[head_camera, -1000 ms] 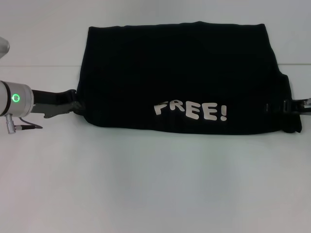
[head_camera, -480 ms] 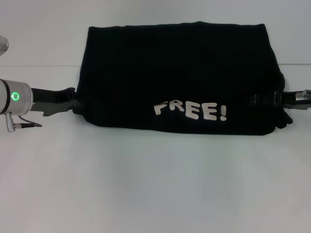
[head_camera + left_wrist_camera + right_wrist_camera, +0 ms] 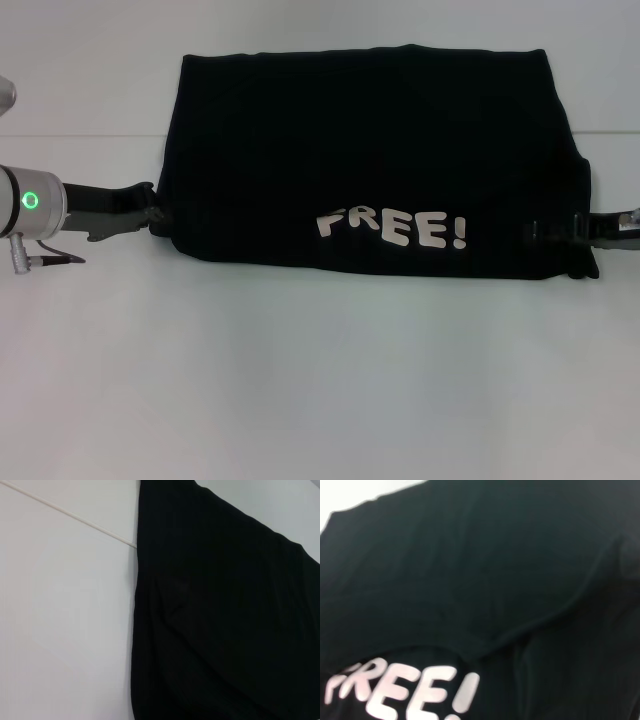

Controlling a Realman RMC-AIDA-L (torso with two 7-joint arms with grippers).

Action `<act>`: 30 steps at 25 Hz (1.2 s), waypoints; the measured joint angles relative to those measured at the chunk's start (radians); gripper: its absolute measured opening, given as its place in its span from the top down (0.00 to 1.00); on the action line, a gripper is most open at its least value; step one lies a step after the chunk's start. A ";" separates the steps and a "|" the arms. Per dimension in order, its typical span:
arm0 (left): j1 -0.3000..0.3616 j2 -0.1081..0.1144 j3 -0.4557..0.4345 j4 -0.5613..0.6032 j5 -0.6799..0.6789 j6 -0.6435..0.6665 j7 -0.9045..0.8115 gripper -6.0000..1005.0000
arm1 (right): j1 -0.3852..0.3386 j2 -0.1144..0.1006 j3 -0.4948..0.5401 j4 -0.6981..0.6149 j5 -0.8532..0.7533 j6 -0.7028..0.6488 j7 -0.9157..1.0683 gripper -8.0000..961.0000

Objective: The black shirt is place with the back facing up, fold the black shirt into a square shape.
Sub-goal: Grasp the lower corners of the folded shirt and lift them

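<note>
While the black shirt (image 3: 370,160) lies folded into a wide band across the far half of the white table (image 3: 320,380), both arms reach in low from the sides. Its white block letters "FREE!" (image 3: 392,228) face up, near the shirt's near edge and toward the right half. The far edge of the cloth sits close to the table's far edge; the near edge runs roughly level with the two arms.

At the shirt's left edge, near its near-left corner, the left end effector (image 3: 155,208) touches the cloth, its silver wrist with a green ring light (image 3: 32,202) farther out toward the table's left edge. Whether its fingers are clenched on the fabric or released cannot be told. The left wrist view shows only the shirt's (image 3: 225,610) left edge against the table (image 3: 65,610), with a shallow crease in the cloth.

At the near-right corner, the right end effector (image 3: 555,233) lies over the shirt's dark fabric, where a small bunched flap hangs by it. Its grip cannot be told either. The right wrist view looks across the shirt (image 3: 485,565), a folded ridge, and the lettering (image 3: 405,690).
</note>
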 joint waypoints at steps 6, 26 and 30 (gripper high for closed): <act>0.001 0.000 0.000 0.000 -0.001 0.001 0.000 0.97 | -0.024 -0.012 0.005 -0.007 -0.003 -0.011 -0.003 0.13; 0.005 -0.003 0.000 0.000 -0.001 0.004 0.000 0.97 | -0.028 -0.017 0.010 -0.010 0.000 -0.036 -0.010 0.20; 0.005 -0.003 0.000 0.000 -0.001 0.003 0.000 0.97 | -0.030 -0.019 0.011 -0.010 -0.003 -0.037 -0.011 0.26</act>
